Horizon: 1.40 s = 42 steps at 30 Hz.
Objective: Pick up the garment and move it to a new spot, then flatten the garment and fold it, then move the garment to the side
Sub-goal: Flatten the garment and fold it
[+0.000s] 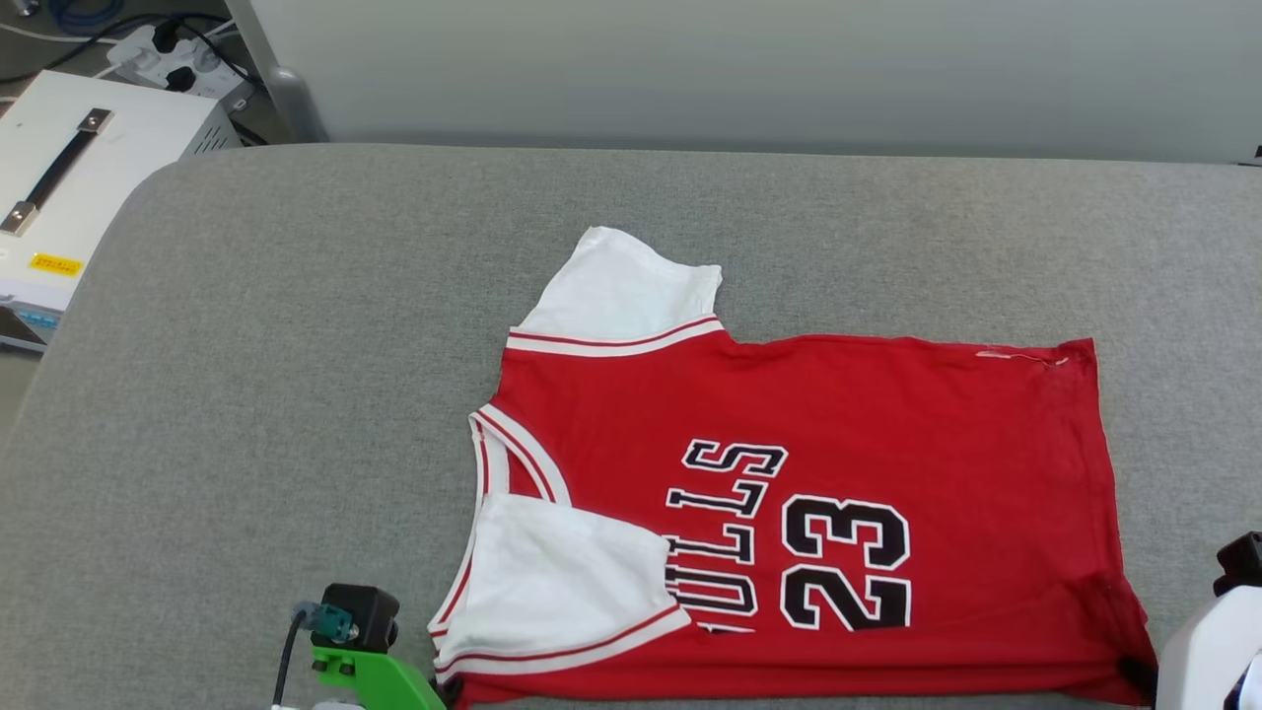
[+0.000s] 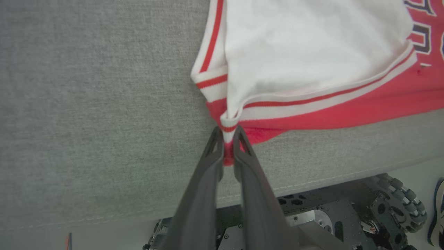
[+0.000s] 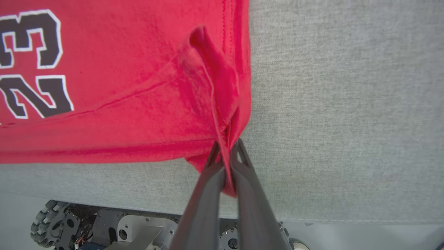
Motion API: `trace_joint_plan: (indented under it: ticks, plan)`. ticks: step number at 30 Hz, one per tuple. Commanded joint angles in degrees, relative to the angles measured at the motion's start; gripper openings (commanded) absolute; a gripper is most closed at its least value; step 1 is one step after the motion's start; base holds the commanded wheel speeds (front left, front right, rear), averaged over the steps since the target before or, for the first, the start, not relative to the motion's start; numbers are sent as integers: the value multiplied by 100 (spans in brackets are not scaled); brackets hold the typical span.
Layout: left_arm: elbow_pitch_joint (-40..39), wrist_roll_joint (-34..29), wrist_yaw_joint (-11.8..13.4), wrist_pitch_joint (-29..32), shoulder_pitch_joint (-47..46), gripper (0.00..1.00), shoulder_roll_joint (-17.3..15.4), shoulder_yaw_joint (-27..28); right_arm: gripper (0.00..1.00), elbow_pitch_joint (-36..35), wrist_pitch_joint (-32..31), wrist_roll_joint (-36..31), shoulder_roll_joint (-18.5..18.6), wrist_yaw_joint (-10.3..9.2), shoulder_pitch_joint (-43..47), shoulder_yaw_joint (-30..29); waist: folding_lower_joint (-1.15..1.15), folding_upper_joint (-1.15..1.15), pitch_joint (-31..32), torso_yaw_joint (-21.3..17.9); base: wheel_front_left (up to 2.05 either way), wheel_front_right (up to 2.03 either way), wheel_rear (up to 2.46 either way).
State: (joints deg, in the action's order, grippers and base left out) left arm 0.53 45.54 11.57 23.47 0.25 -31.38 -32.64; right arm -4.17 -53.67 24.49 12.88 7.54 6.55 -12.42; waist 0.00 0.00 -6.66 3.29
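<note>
Grey woven cloth covers the broad table [image 1: 296,394], which offers some friction. A pale wall [image 1: 749,69] stands behind it, and a white handled box [image 1: 89,168] and a power strip [image 1: 168,59] sit beyond its far-left corner. The garment [image 1: 838,414] lies print-up along the near edge, collar toward the robot's left and hem toward its right. Its far sleeve [image 1: 621,286] is spread out and its near sleeve [image 1: 562,572] is folded over the lettering. It looks to be thin, light, limp knit that will sag and crease wherever it is unsupported, so it is best carried by two corners stretched apart. The left gripper [image 2: 228,131] is easing open on the striped trim at the near collar-side corner. The right gripper [image 3: 227,144] is clamped on the bunched near hem corner, where a ridge of fabric rises. Below the table's edge the robot's wheeled base [image 2: 392,205] shows.
</note>
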Motion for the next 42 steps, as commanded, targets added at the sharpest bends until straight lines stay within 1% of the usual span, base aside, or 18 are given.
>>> trace_joint_plan:
  ticks: [1, 2, 9, 14, 15, 16, 17, 20, 22, 27, 30, 33, 38, 40, 42]
  plan:
    - [71, -118, -25, -70, -160, 69, -27, -2, 53, 30, 116, 11, 63, -5, -115, 26, 0, 0, -20, -12, 0, 0, 0]
    - [102, -156, -22, -118, -192, 100, -22, 1, 100, 38, 212, 16, 86, -5, -144, 48, 0, 0, -20, -11, 0, 0, 0]
    - [80, -261, -34, -431, -305, 100, 15, 71, 100, 7, 612, 203, 317, -5, -215, 179, 0, 0, 134, 4, 0, 0, 0]
    - [-155, -452, 15, -1047, -489, 100, 82, 285, 100, -334, 1104, 343, 456, -5, -325, 250, 0, 0, 281, 5, 0, 0, 0]
    - [-208, -473, 20, -1219, -530, 100, 129, 347, 100, -422, 1253, 351, 508, -5, -344, 305, 0, 0, 309, 3, 0, 0, 0]
    - [-281, -438, 31, -1552, -584, 100, 264, 493, 100, -601, 1630, 256, 722, -5, -374, 486, 0, 0, 358, -4, 0, 0, 0]
    - [-293, -465, 46, -1727, -607, 100, 303, 556, 100, -645, 1863, 202, 815, -5, -383, 560, 0, 0, 383, -14, 0, 0, 0]
    - [-318, -659, 46, -2272, -650, 100, 349, 663, 100, -669, 2458, 201, 868, -5, -410, 675, 0, 0, 425, -54, 0, 0, 0]
    - [-332, -772, -44, -2610, -643, 100, 360, 666, 100, -682, 2893, 157, 864, -5, -425, 728, 0, 0, 425, -75, 0, 0, 0]
    - [-277, -980, -161, -3406, -609, 100, 479, 706, 100, -681, 4071, 8, 638, -5, -458, 794, 0, 0, 367, -112, 0, 0, 0]
    - [-233, -1099, -260, -3658, -633, 100, 556, 712, 100, -649, 4589, -80, 518, -5, -464, 849, 0, 0, 300, -153, 0, 0, 0]
    - [-151, -1156, -361, -3761, -649, 100, 636, 742, 100, -585, 5009, -204, 379, -5, -502, 900, 0, 0, 211, -232, 0, 0, 0]
    - [-28, -1304, -484, -3802, -850, 100, 553, 799, 100, -566, 5463, -371, 221, -5, -629, 1026, 0, 0, 12, -409, 0, 0, 0]
    - [-2, -1304, -620, -3729, -1026, 100, 492, 763, 100, -581, 5600, -395, 164, -5, -667, 1087, 0, 0, -80, -483, 0, 0, 0]
    - [44, -1308, -793, -3507, -1303, 100, 384, 699, 100, -602, 5697, -416, 158, -5, -687, 1164, 0, 0, -182, -541, 0, 0, 0]
